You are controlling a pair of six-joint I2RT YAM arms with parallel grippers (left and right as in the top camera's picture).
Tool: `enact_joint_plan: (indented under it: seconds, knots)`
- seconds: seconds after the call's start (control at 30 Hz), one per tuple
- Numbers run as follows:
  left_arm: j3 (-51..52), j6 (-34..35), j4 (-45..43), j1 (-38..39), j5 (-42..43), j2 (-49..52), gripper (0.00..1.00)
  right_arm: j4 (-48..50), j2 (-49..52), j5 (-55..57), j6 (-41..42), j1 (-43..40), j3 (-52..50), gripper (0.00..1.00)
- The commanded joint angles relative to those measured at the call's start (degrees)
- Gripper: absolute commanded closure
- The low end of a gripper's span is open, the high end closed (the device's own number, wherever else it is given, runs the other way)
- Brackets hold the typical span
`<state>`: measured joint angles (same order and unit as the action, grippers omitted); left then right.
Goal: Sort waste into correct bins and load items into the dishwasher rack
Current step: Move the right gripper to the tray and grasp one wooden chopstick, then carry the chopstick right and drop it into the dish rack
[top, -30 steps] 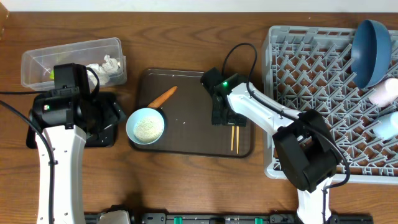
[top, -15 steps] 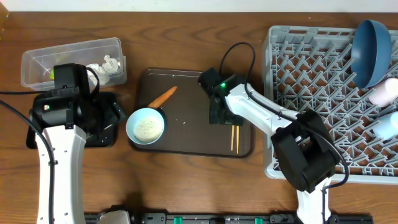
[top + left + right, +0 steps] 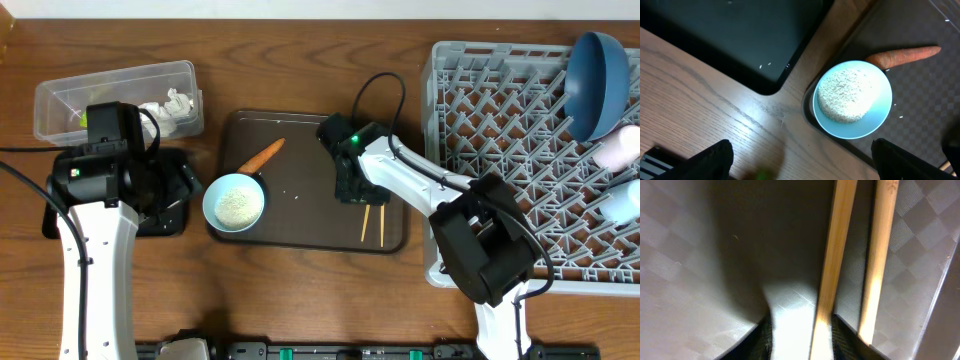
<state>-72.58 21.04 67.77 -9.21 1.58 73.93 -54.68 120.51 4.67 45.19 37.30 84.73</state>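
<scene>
The wooden chopsticks (image 3: 372,223) lie on the brown serving tray (image 3: 300,232), slightly splayed. My right gripper (image 3: 352,190) is low over their far ends and slightly open. One chopstick (image 3: 832,270) lies between its fingers against the right one, and the other (image 3: 879,255) lies outside. My left gripper (image 3: 805,167) is open and empty above the bare wood between the black tray (image 3: 740,40) and the pale-teal bowl (image 3: 852,97) of rice. The carrot piece (image 3: 262,155) lies beside the bowl (image 3: 234,203). The clear tub (image 3: 115,95) holds crumpled white paper (image 3: 170,105).
The grey dishwasher rack (image 3: 500,140) stands at the right with the dark-blue dish (image 3: 597,80), pink cup (image 3: 620,148) and light-blue cup (image 3: 625,200) along its right side. A few rice grains (image 3: 765,64) lie in the black tray (image 3: 165,222).
My right gripper has shifted slightly left on the brown tray. One chopstick has swung left, so the pair now lies apart. The left arm has not moved.
</scene>
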Motion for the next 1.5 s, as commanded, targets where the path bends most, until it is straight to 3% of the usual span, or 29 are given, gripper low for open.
enact_joint_plan:
  seconds: [0.0,0.47,0.73,1.03,1.2,1.47]
  knots:
    - [-0.31,0.5,0.37,-0.2,0.33,0.22,0.09,-0.37,1.46,1.6,2.43,0.39,-0.11,0.72]
    - [-0.28,0.5,0.39,-0.2,0.33,0.22,0.09,-1.97,1.46,2.45,2.56,0.04,-0.11,0.99]
    - [-0.28,0.5,0.55,-0.2,0.33,0.22,0.09,-2.16,-0.13,1.64,-0.07,-0.98,0.11,0.99]
    - [-0.31,0.5,0.55,-0.2,0.33,0.22,0.09,-5.62,-12.83,-0.85,-13.31,-4.83,2.4,0.99]
    - [-0.28,0.5,0.55,-0.2,0.33,0.22,0.09,-9.38,-21.86,-0.74,-23.15,-9.73,2.4,0.96]
    - [-0.31,0.5,0.55,-0.2,0.33,0.22,0.09,-16.65,-24.61,1.2,-27.76,-20.65,0.85,0.95]
